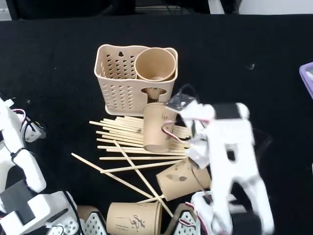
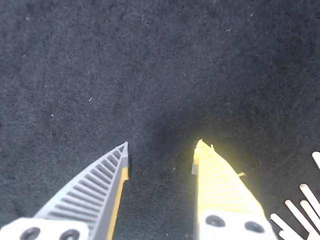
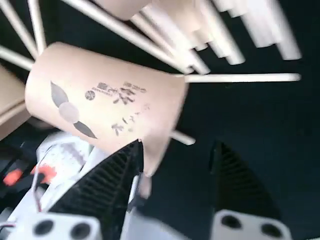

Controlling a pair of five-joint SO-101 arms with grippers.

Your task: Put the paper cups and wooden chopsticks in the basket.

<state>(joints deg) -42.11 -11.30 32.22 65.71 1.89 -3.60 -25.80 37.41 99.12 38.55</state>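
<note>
The beige basket [image 1: 122, 78] stands at the back with one paper cup [image 1: 155, 63] inside it. A second cup [image 1: 157, 127] lies just in front of it, on a spread of wooden chopsticks [image 1: 122, 142]. Two more cups lie on their sides, one [image 1: 181, 178] under my right arm [image 1: 227, 147] and one [image 1: 134, 218] at the front edge. My right gripper [image 3: 175, 155] is open, one finger [image 3: 122, 172] against the rim of the lying cup [image 3: 105, 100]. My left gripper [image 2: 162, 147] hangs open over bare black cloth, beside chopstick ends [image 2: 300, 207].
Black cloth [image 1: 244, 58] covers the whole table. A purple object [image 1: 307, 78] sits at the right edge. My left arm [image 1: 19, 196] is folded at the front left corner. Loose chopsticks [image 1: 142, 181] cross the space between the lying cups.
</note>
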